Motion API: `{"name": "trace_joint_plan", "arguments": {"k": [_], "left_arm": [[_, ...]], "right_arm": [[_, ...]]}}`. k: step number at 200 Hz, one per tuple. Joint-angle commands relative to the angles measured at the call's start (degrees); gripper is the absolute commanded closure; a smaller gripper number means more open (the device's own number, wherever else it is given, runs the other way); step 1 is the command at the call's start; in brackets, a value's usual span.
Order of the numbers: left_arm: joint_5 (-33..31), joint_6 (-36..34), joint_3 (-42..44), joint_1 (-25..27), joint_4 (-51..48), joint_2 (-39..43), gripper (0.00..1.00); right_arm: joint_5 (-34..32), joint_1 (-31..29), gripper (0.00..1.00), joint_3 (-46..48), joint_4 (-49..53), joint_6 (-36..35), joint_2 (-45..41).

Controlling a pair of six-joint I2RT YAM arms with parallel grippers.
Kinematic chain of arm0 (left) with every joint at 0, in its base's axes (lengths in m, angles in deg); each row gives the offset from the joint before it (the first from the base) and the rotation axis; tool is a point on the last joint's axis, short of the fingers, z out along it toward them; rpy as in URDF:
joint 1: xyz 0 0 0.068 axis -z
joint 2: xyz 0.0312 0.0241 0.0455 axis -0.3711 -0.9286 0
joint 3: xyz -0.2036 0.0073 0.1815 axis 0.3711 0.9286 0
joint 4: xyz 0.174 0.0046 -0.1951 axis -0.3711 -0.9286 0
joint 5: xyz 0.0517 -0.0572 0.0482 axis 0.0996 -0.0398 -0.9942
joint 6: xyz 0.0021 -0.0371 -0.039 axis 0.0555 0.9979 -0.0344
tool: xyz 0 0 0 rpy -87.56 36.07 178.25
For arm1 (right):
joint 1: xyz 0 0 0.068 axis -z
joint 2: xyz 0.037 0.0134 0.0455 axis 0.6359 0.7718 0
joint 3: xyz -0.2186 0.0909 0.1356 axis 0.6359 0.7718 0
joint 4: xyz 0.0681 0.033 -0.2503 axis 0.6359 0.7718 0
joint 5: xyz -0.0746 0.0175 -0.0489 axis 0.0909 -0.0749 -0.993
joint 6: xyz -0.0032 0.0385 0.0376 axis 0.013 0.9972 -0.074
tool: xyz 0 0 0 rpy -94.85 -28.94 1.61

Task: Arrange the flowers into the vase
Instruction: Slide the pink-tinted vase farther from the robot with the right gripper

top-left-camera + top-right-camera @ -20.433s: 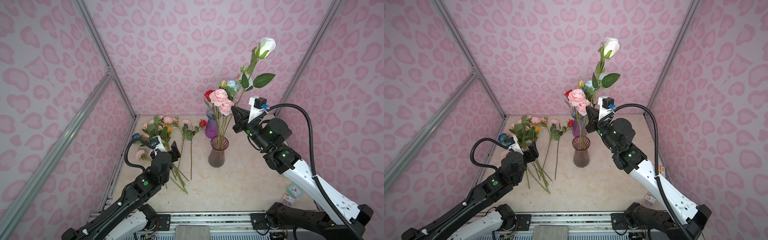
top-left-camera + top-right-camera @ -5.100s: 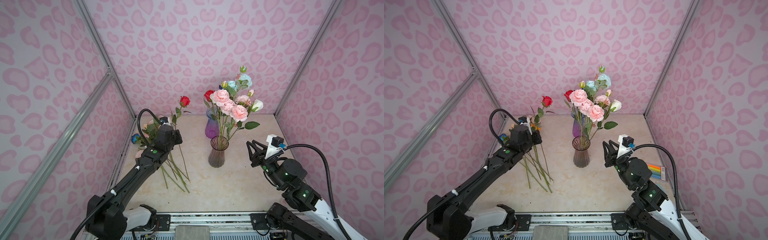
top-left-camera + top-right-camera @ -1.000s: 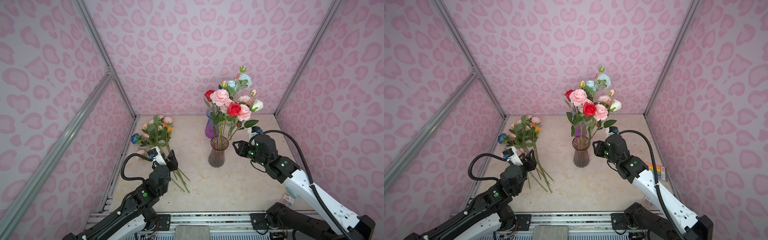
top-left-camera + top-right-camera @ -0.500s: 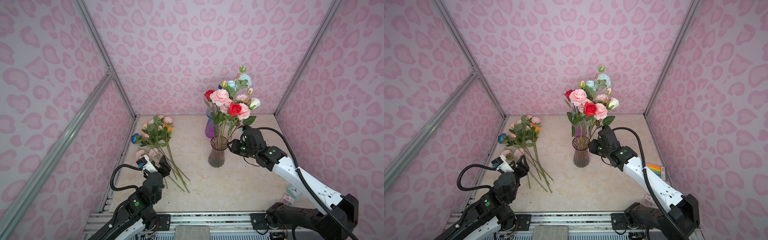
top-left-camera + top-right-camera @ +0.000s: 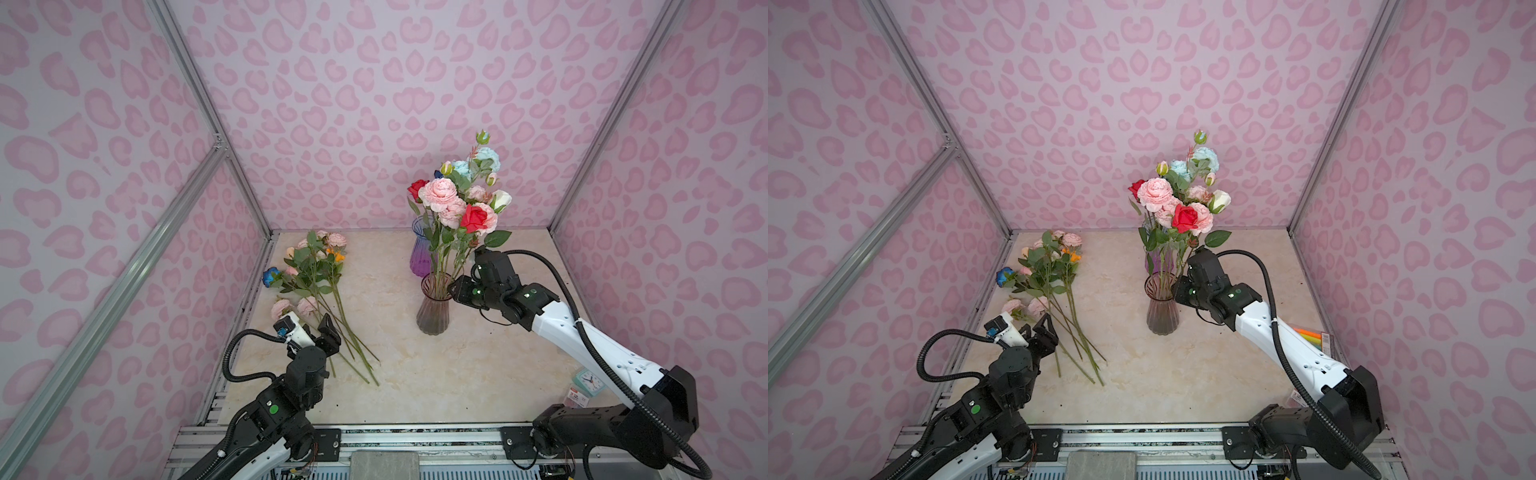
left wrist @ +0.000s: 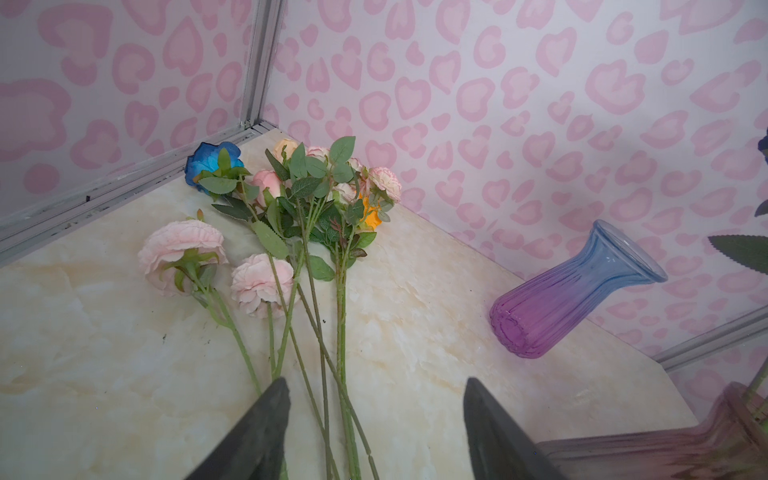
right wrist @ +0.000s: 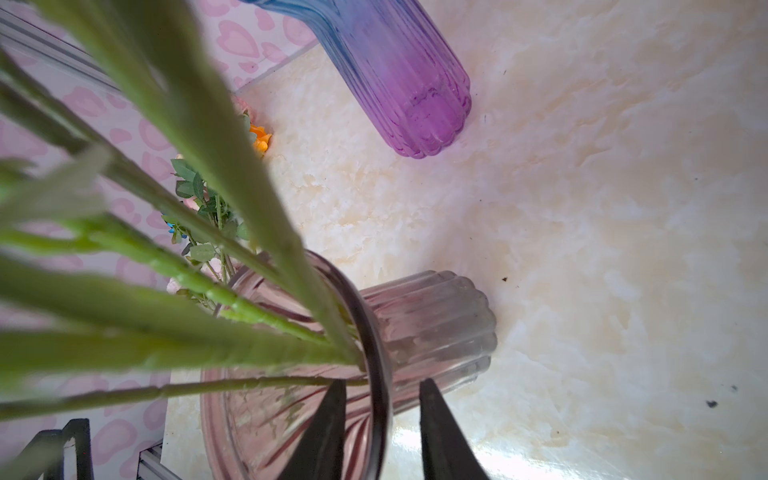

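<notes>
Several loose flowers (image 5: 316, 270) lie left of the smoky vase (image 5: 433, 309), which holds a mixed bouquet (image 5: 457, 199). Left gripper (image 6: 376, 382) hovers, released, above their stem ends. Right gripper (image 7: 382, 384) straddles the vase rim, jaws apart, clasping nothing.

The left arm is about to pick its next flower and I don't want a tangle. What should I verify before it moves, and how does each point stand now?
1. The left gripper is open and empty: ok.
2. One stem is singled out among the loose flowers: not ok; several stems run close together beneath that gripper.
3. The smoky vase stands upright: ok.
4. The right gripper steadies it: cannot tell; its jaws straddle the vase's edge, with gaps showing on both sides.
5. The purple vase stands apart from the smoky one: ok.
</notes>
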Motion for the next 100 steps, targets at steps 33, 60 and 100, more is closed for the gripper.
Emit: {"name": "trace_joint_plan", "arguments": {"k": [33, 60, 100], "left_arm": [[-0.2, -0.1, 0.5, -0.1, -0.5, 1.5, 0.33], [-0.1, -0.1, 0.8, 0.0, -0.6, 2.8, 0.33], [-0.3, -0.5, 0.8, -0.1, -0.7, 3.9, 0.33]], "right_arm": [[-2.1, 0.0, 0.81, -0.5, 2.1, -1.5, 1.4], [-2.2, 0.1, 0.85, -1.3, 2.6, -2.0, 2.1], [-2.9, 0.1, 0.96, -3.2, 3.7, -3.1, 2.7]]}}
